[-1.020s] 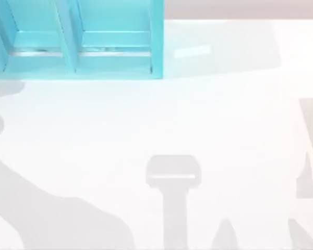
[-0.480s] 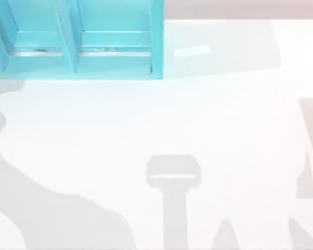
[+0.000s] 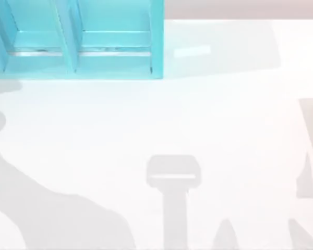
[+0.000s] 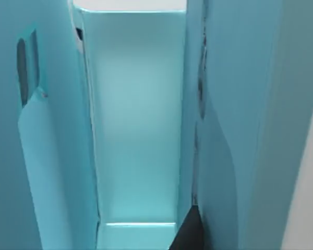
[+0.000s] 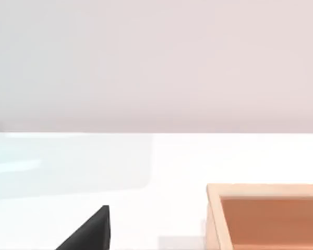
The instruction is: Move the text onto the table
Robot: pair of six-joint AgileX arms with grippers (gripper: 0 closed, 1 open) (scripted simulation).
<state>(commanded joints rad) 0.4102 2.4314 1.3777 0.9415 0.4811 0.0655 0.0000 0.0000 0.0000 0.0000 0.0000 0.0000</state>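
Standing of the task: nothing lies on the table (image 3: 224, 114) yet; we judge the whole lift-out is left to do.
Text: we cannot pick it out for sure; we take it to sit inside the shelf (image 3: 156, 41).
Left gripper (image 4: 188, 234): deep in a shelf compartment, close between teal walls; spread or closed, we cannot tell.
Right gripper (image 5: 88, 232): idle, low over the table near a wooden box (image 5: 266, 213); state unclear.
Room: tight in the compartment, broad table in front of the shelf.

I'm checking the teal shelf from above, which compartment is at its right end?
The compartment bounded by the shelf's right outer wall, next to bare table; the other compartments lie to its left.
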